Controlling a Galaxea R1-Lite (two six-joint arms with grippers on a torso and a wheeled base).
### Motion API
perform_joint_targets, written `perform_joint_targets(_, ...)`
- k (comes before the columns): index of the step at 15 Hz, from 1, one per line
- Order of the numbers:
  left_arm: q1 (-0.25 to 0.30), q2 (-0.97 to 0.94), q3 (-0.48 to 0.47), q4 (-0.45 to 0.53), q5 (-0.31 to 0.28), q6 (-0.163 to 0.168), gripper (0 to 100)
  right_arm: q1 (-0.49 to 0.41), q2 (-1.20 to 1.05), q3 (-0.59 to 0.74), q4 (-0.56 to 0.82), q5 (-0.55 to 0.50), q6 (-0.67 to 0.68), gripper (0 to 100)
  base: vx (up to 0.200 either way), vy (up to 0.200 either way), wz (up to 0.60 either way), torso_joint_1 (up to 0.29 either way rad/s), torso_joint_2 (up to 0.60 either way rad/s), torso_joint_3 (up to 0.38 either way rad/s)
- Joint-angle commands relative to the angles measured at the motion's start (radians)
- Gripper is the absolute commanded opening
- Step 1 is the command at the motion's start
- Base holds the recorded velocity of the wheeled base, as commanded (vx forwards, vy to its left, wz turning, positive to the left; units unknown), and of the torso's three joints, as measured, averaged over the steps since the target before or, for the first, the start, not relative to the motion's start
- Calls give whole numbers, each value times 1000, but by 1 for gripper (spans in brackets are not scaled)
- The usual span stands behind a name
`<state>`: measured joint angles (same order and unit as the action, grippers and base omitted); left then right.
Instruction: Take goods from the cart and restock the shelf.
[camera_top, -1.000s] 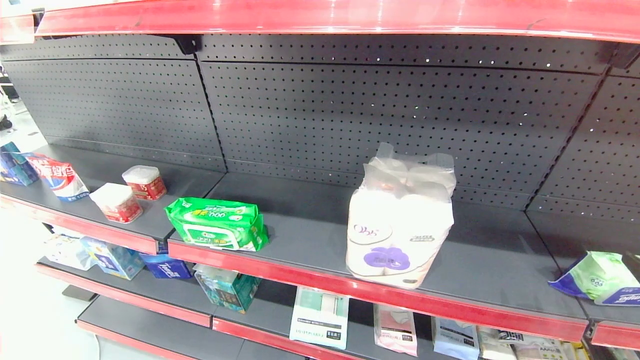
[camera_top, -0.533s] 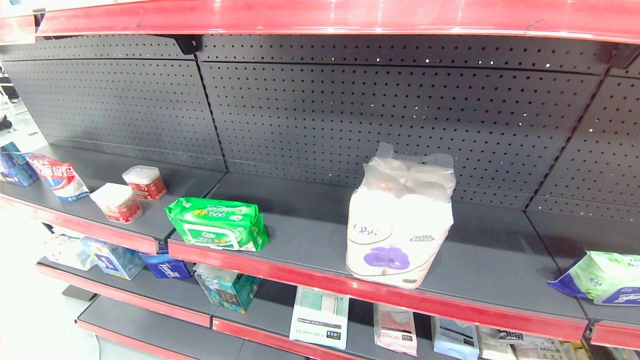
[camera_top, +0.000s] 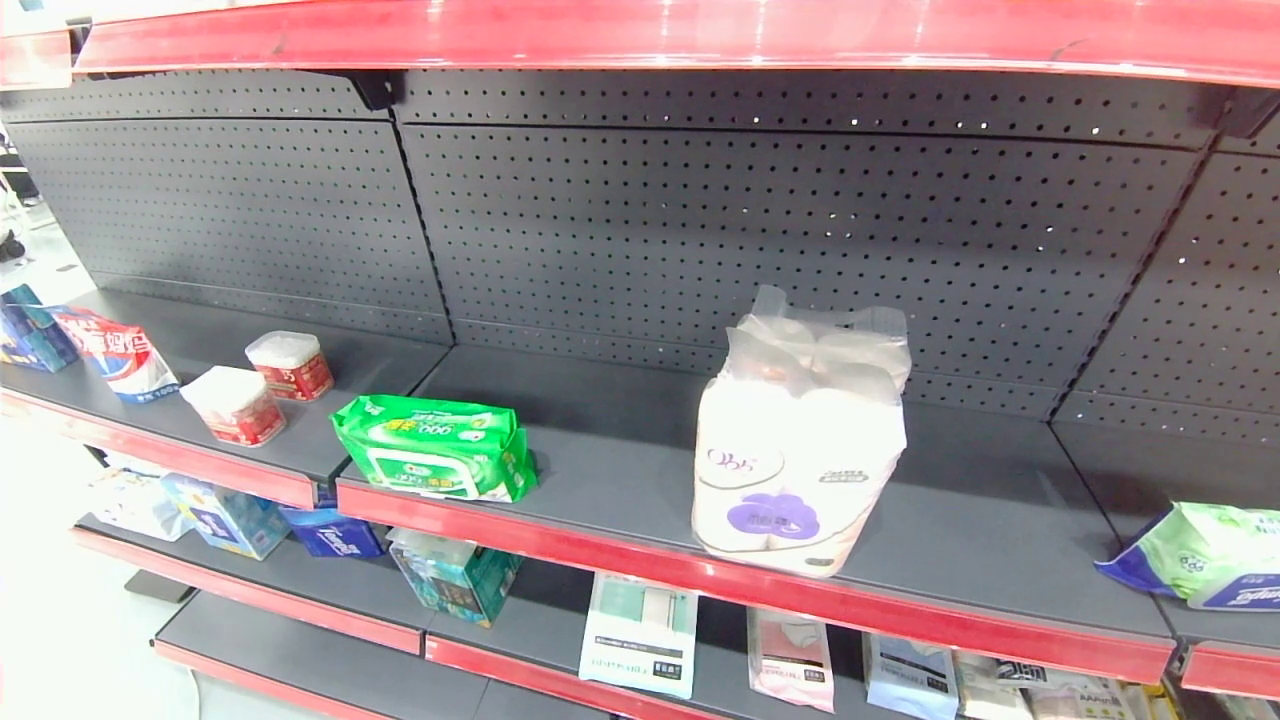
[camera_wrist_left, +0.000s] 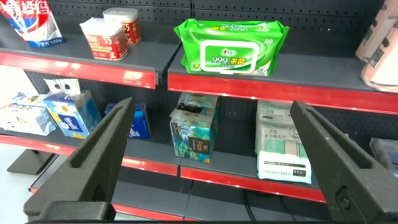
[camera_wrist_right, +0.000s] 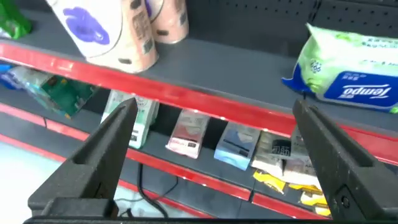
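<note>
A black shelf (camera_top: 640, 470) with a red front edge carries a green wipes pack (camera_top: 432, 447) at the left and a white toilet-roll pack (camera_top: 795, 455) in the middle. My left gripper (camera_wrist_left: 211, 149) is open and holds nothing; it hangs in front of the shelf, below the wipes pack (camera_wrist_left: 231, 46). My right gripper (camera_wrist_right: 214, 152) is also open with nothing in it, in front of the shelf edge below the toilet-roll pack (camera_wrist_right: 118, 31) and a green-and-blue tissue pack (camera_wrist_right: 348, 62).
Two small red-and-white tubs (camera_top: 235, 405) and a red-and-white bag (camera_top: 115, 352) stand on the left shelf section. A tissue pack (camera_top: 1200, 555) lies at the far right. The lower shelf (camera_top: 330, 590) holds boxes and flat packs. Between wipes and rolls the shelf is bare.
</note>
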<state>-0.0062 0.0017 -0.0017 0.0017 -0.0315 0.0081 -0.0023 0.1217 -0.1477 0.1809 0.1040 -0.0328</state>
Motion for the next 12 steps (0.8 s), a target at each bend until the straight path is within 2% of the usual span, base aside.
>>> perform_joint_targets(1, 0, 6, 0, 0, -1, 1, 100, -1, -122, 54, -17, -104, 30, 100, 0, 0, 0, 0, 0, 0)
perform_joint_targets(2, -1, 14, 0, 0, -1, 1, 100, -1, -122, 62, -35, -175, 42, 100, 0, 0, 0, 0, 0, 0)
perform_joint_targets(3, -1, 18, 0, 0, -1, 3, 100, -1, -122, 76, -78, -302, 62, 100, 0, 0, 0, 0, 0, 0)
perform_joint_targets(4, 0, 4, 0, -5, -5, 38, 100, 1, -122, 92, -101, -305, 74, 100, 0, 0, 0, 0, 0, 0)
perform_joint_targets(5, 2, -2, 2, -6, 4, 49, 100, 1, -122, 108, -144, -261, 73, 100, 0, 0, 0, 0, 0, 0)
perform_joint_targets(7, 2, -2, 2, -8, 4, 52, 100, 1, -122, 148, -179, -55, 22, 100, 0, 0, 0, 0, 0, 0)
perform_joint_targets(8, 2, 1, -20, -16, 4, 49, 100, 2, -122, 148, -181, -33, -10, 100, 0, 0, 0, 0, 0, 0)
perform_joint_targets(9, -5, 38, -78, -17, 5, 38, 100, 1, -122, 148, -179, -44, 28, 100, 0, 0, 0, 0, 0, 0)
perform_joint_targets(10, -8, 169, -179, -19, 5, -48, 100, 2, -122, 148, -179, -67, 40, 100, 0, 0, 0, 0, 0, 0)
perform_joint_targets(11, -11, 184, -202, -19, -1, -63, 100, 2, -122, 148, -179, -66, 36, 100, 0, 0, 0, 0, 0, 0)
perform_joint_targets(12, -17, 179, -199, -14, -8, -57, 100, 2, -122, 148, -179, -69, 36, 100, 0, 0, 0, 0, 0, 0)
